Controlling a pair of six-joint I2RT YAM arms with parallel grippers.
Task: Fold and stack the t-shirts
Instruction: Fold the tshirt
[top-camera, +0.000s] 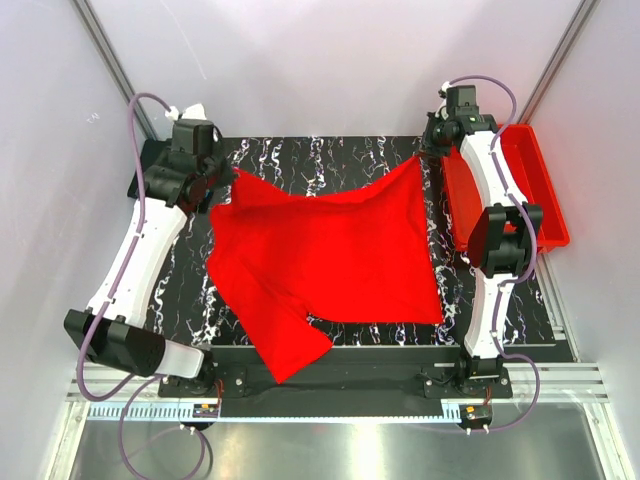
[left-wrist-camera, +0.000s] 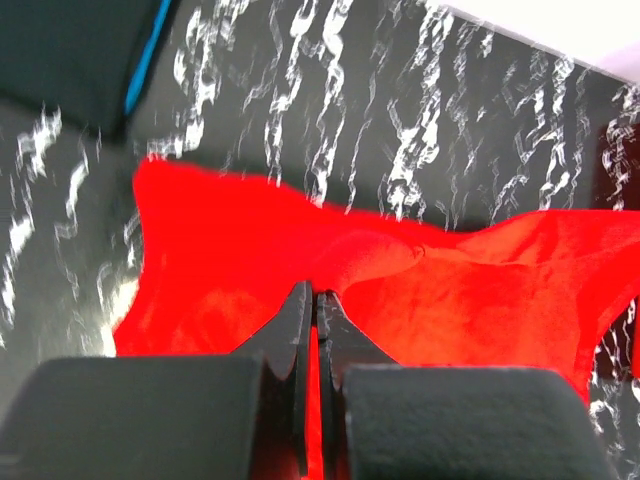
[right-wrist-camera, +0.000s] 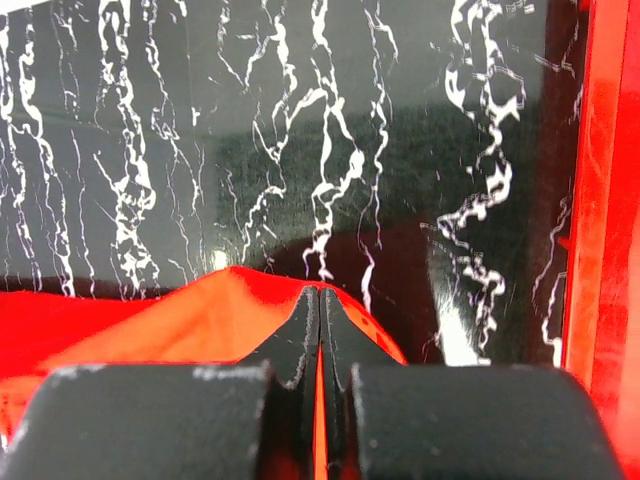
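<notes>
The bright red t-shirt (top-camera: 325, 260) is spread over the black marbled table, one sleeve hanging past the front edge. My left gripper (top-camera: 215, 185) is shut on its far left corner; in the left wrist view the gripper (left-wrist-camera: 318, 296) pinches red cloth (left-wrist-camera: 450, 290). My right gripper (top-camera: 428, 152) is shut on the far right corner, lifted a little; in the right wrist view the gripper (right-wrist-camera: 320, 293) holds red cloth (right-wrist-camera: 180, 320). The folded black t-shirt with a blue edge (left-wrist-camera: 70, 50) lies at the far left, under my left arm.
A rigid red plastic bin (top-camera: 535, 190) stands at the right edge of the table, beside my right arm; its wall shows in the right wrist view (right-wrist-camera: 605, 200). White walls enclose the table on three sides.
</notes>
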